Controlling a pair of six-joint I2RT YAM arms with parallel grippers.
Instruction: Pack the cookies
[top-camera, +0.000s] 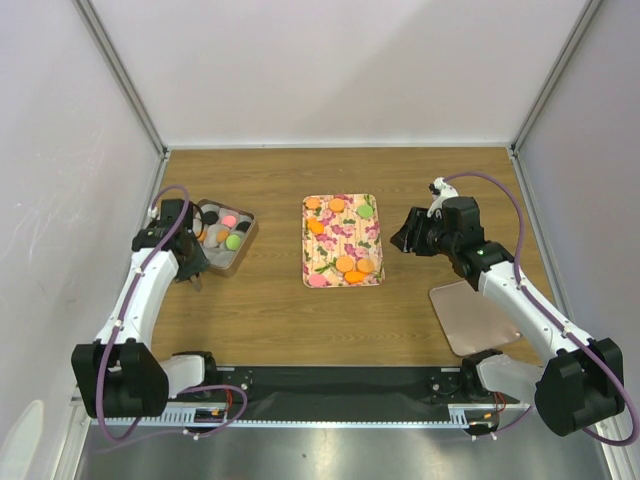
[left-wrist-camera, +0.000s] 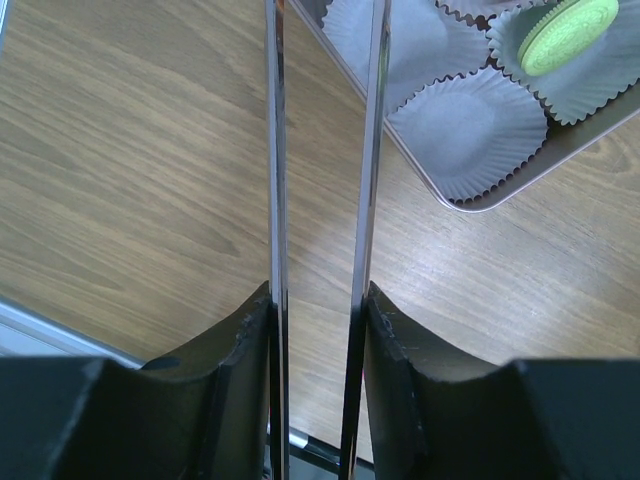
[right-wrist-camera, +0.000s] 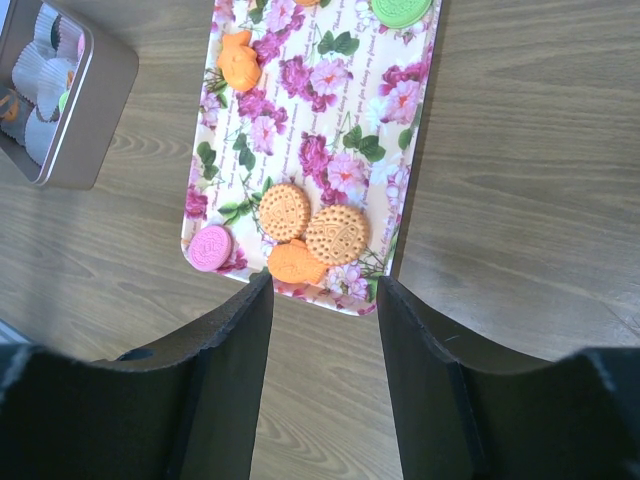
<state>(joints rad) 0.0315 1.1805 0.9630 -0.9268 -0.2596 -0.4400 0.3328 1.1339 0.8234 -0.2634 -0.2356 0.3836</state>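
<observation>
**Desk:** What fills the shot?

**Photographer:** A wooden bench (top-camera: 270, 320), with two white-and-black arms reaching over it. The floral tray (top-camera: 340, 240) lies straight ahead of the right jaws, its near edge just past their tips. A flat metal lid (top-camera: 472, 318) rests behind those jaws, partly beneath that arm. The open tin (top-camera: 246, 243) sits ahead and to the right of the left jaws, close by. From the right jaws it lies well off to the left.

**Desk:** And the jaws themselves?

**Photographer:** The right jaws are released, with nothing between them. The left jaws are clenched on thin metal tongs (left-wrist-camera: 277, 150). The two blades run forward, apart, with bench and part of the tin showing between them.

**Desk:** Where are the cookies (top-camera: 345, 264)?

**Photographer:** They are split between tray and tin. White paper cups (left-wrist-camera: 468, 130) line the tin, and a green cookie (left-wrist-camera: 568, 35) sits in one beyond the tongs' right blade. A pink one (top-camera: 229, 220) shows from overhead. On the tray, nearest the right jaws, two round orange ones (right-wrist-camera: 285, 210) touch. An orange fish-shaped one (right-wrist-camera: 297, 263) lies against them, and a pink one (right-wrist-camera: 210, 247) sits at the corner to their left. Farther ahead lie another orange fish (right-wrist-camera: 240, 62) and a green one (right-wrist-camera: 400, 8).
</observation>
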